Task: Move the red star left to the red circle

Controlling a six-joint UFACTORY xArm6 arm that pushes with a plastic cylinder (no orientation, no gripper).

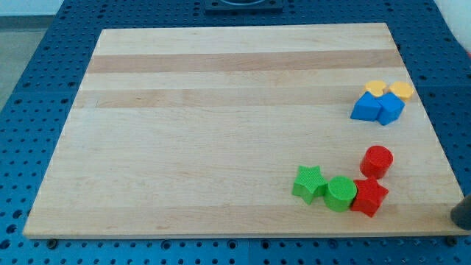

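Red star (pixel 369 197) near the counter's (pixel 221 147) bottom right, squat, no clear long axis, one point toward the view's top. Touching the green circle (pixel 340 193) on its left; green star (pixel 310 183) further left. Red circle (pixel 377 161) just above, close, perhaps touching. Blue blocks (pixel 377 107) and yellow blocks (pixel 388 90) well apart, upper right. Dark blur at right edge, possibly my tip (pixel 461 214). No fingers; state cannot be told.

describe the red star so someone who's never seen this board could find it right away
Start at the wooden board and go to its corner at the view's bottom right, where four blocks cluster. The red star is the lowest, touching the green circle on its left. It has points, unlike the round red circle just above; the green star differs in colour.
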